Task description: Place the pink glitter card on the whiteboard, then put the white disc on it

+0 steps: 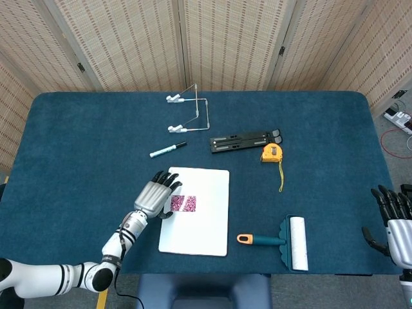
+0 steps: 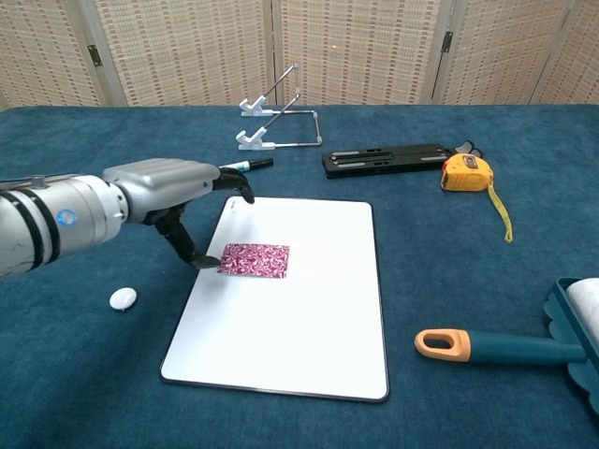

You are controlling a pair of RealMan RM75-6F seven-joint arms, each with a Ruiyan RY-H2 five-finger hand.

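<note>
The pink glitter card (image 1: 183, 204) (image 2: 255, 260) lies flat on the upper left part of the whiteboard (image 1: 205, 226) (image 2: 299, 323). My left hand (image 1: 154, 196) (image 2: 178, 187) hovers at the board's left edge with its fingers spread and nothing in them. Its thumb tip reaches down right beside the card's left edge. The white disc (image 2: 123, 298) rests on the cloth left of the board; my left arm hides it in the head view. My right hand (image 1: 394, 219) stays at the table's right edge, its fingers apart and empty.
A marker (image 1: 168, 149) (image 2: 239, 167) lies just beyond the board. Behind it are a wire stand (image 1: 171, 129) (image 2: 279, 117), a black rail (image 1: 244, 141) (image 2: 393, 159) and an orange tape measure (image 1: 271, 153) (image 2: 466, 172). A lint roller (image 1: 283, 241) (image 2: 505, 346) lies right of the board.
</note>
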